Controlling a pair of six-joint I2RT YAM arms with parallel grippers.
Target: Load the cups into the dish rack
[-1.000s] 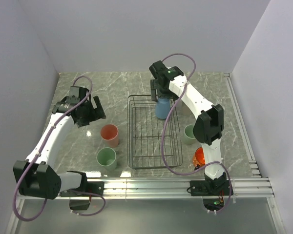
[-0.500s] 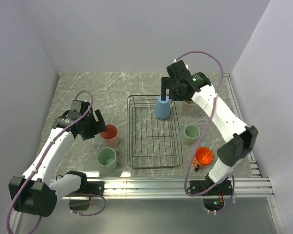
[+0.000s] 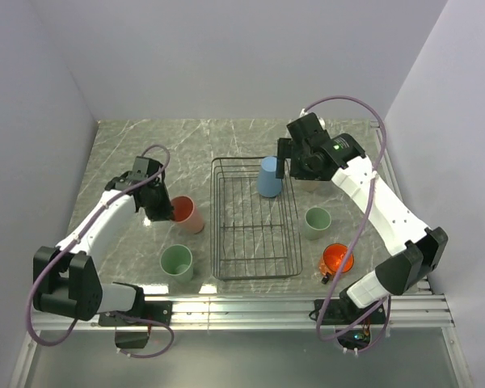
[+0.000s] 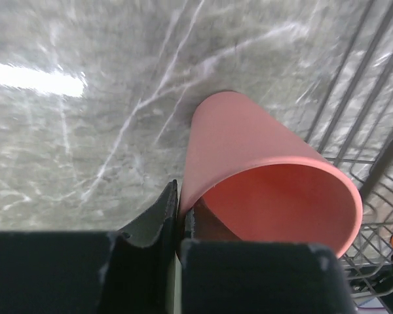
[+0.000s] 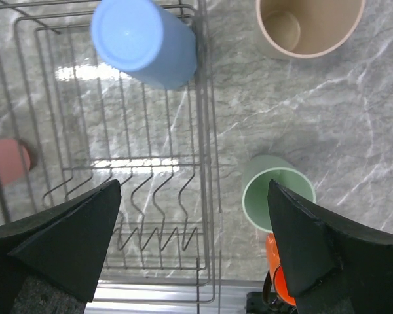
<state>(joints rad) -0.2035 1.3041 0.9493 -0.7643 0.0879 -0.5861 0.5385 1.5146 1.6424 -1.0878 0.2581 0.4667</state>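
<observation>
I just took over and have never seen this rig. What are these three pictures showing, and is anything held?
It is a robot: a white left arm and a white right arm, bolted at the near edge of a grey marbled table. The overhead picture looks down from behind them; the other two come from a camera on each wrist. The left claw is pinched shut on the rim of a tilted salmon-pink plastic cup. The right claw hangs open and empty by the black wire dish rack, where a blue plastic tumbler stands bottom up in the far right corner. Outside the rack stand a beige plastic cup, a pale green cup to the rack's right, a second pale green cup to its left and a glossy orange mug.
</observation>
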